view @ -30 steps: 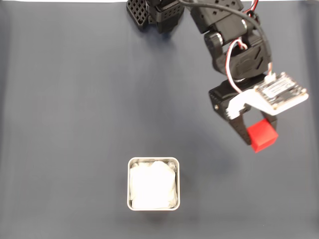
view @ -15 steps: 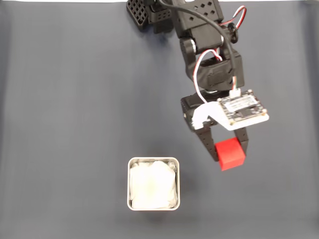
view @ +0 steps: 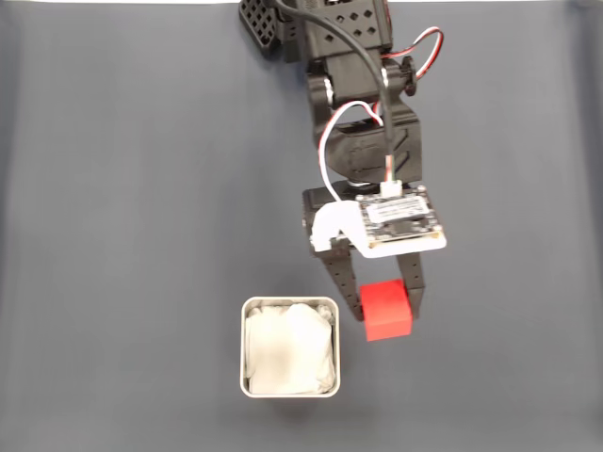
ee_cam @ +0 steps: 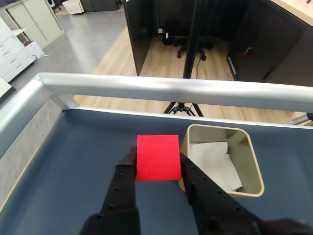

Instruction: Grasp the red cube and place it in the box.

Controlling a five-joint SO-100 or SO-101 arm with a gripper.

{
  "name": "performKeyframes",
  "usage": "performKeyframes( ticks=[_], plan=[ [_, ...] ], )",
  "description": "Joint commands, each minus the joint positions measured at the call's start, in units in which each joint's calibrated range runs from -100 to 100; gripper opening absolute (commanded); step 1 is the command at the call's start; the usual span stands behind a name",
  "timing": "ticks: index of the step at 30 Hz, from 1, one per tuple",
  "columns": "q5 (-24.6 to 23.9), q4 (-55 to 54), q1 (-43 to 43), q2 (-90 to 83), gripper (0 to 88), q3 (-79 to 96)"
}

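Red cube (view: pixel 386 312) has swung leftward in the fixed view over the last second, pinched between the gripper (view: pixel 382 311) fingers, and now hangs just right of the box (view: pixel 290 306). Transport looks nearly done; release remains. In the wrist view the box (ee_cam: pixel 252 159) holds only white lining (ee_cam: pixel 213 164).

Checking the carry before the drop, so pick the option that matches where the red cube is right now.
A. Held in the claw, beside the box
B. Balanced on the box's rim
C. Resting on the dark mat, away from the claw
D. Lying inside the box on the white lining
A: the red cube sits clamped between the fingers of the claw, just right of the box in the fixed view, not over its white lining.
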Motion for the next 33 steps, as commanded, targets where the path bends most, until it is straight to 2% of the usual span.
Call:
performKeyframes(
  ticks=[1,33],
  plan=[
    [-0.6,-0.4,2.0,-2.3,9.6,-3.5],
    [-0.5,-2.5,9.4,5.9,9.4,-8.4]
  ],
)
